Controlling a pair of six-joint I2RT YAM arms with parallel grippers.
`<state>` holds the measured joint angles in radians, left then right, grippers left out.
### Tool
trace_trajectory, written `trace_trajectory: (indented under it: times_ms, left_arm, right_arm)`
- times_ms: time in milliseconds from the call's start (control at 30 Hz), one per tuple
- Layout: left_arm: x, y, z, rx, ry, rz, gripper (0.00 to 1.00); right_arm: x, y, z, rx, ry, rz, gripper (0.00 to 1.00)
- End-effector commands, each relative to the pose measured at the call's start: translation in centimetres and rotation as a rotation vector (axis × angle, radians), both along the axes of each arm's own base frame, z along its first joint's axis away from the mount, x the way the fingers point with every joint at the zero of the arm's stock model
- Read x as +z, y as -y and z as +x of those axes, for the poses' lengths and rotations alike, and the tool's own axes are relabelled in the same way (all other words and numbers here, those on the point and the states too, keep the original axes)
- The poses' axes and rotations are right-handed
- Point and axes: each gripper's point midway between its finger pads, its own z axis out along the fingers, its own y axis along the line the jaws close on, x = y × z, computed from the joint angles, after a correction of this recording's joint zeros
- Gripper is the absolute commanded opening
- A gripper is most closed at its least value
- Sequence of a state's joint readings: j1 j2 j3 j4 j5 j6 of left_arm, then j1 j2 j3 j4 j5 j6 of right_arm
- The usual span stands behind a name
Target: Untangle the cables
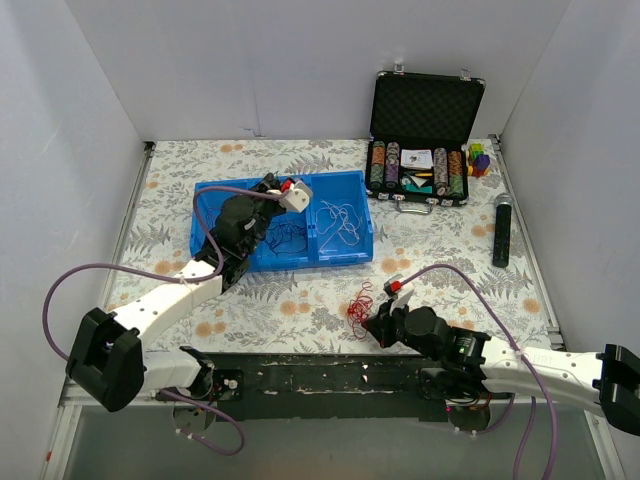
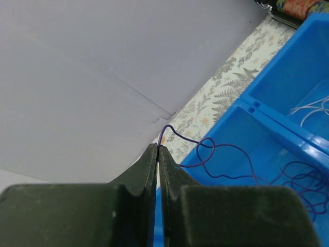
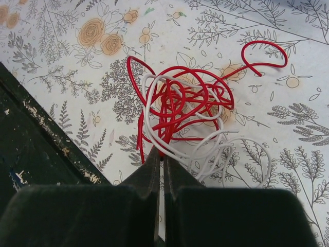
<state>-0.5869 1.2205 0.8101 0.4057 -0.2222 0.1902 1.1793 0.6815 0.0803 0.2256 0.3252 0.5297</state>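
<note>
A tangle of red and white cables lies on the floral tablecloth; it also shows in the top view. My right gripper is shut on a red cable at the tangle's near edge; in the top view it sits at the front centre. My left gripper is shut on a thin purple cable that trails down into the middle compartment of the blue bin. In the top view the left gripper is above the bin's back edge. White cables lie in the bin's right compartment.
An open black case of poker chips stands at the back right, with coloured blocks beside it. A dark cylinder lies at the right. The table's dark front edge is close to my right gripper. White walls enclose the table.
</note>
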Motion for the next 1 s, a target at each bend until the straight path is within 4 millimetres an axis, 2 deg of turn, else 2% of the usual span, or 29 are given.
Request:
trace_trajectory:
  times_ms: [0, 33, 100, 167, 200, 267, 300, 333, 400, 467, 533, 600, 700, 800, 900, 967]
  left_arm:
    - [-1.0, 0.5, 0.4, -0.017, -0.040, -0.084, 0.00]
    - [-1.6, 0.8, 0.4, -0.033, -0.067, -0.075, 0.01]
    - [-2.9, 1.3, 0.3, -0.054, -0.114, -0.060, 0.10]
    - [-3.7, 1.8, 0.0, -0.086, -0.166, -0.048, 0.32]
    - [-3.9, 2.1, -0.2, -0.102, -0.189, -0.048, 0.38]
    - [-2.7, 2.6, -0.7, -0.136, -0.191, -0.080, 0.45]
    - [-2.0, 2.8, -1.0, -0.155, -0.189, -0.089, 0.52]
    - [-1.2, 3.2, -1.3, -0.183, -0.188, -0.096, 0.61]
    - [0.3, 4.1, -2.4, -0.252, -0.204, -0.129, 0.86]
    - [1.5, 5.2, -3.9, -0.336, -0.243, -0.164, 0.97]
    - [1.5, 6.8, -6.4, -0.470, -0.318, -0.196, 0.98]
    - [0.1, 8.4, -9.7, -0.615, -0.429, -0.186, 0.97]
    - [-3.8, 10.8, -14.6, -0.770, -0.614, -0.138, 0.94]
    - [-7.8, 12.6, -18.6, -0.859, -0.724, -0.072, 0.91]
    - [-10.4, 13.3, -20.0, -0.885, -0.770, -0.059, 0.89]
    - [-11.4, 13.5, -20.4, -0.890, -0.801, -0.067, 0.87]
  right_arm:
    - [1.6, -1.1, -0.2, 0.035, 0.022, 0.053, 0.01]
    - [1.7, -1.2, -0.2, 0.041, 0.022, 0.059, 0.01]
    - [1.8, -1.4, -0.4, 0.051, 0.020, 0.065, 0.01]
    - [1.9, -1.6, -0.5, 0.066, 0.024, 0.069, 0.01]
    - [2.1, -1.7, -0.6, 0.075, 0.028, 0.075, 0.01]
    - [2.4, -2.0, -0.8, 0.097, 0.035, 0.081, 0.01]
    - [2.6, -2.1, -0.9, 0.110, 0.038, 0.085, 0.01]
    - [2.6, -2.2, -1.1, 0.124, 0.040, 0.085, 0.01]
    - [2.7, -2.5, -1.5, 0.152, 0.041, 0.089, 0.01]
    - [2.6, -2.6, -1.7, 0.166, 0.039, 0.089, 0.01]
    - [2.4, -2.5, -1.8, 0.170, 0.037, 0.090, 0.01]
    - [2.3, -2.5, -1.9, 0.169, 0.034, 0.097, 0.01]
    - [1.9, -2.3, -2.0, 0.169, 0.032, 0.093, 0.01]
    - [1.7, -2.3, -1.9, 0.176, 0.040, 0.079, 0.01]
    - [2.2, -2.8, -2.0, 0.203, 0.063, 0.075, 0.01]
    - [2.7, -3.1, -1.9, 0.220, 0.085, 0.070, 0.07]
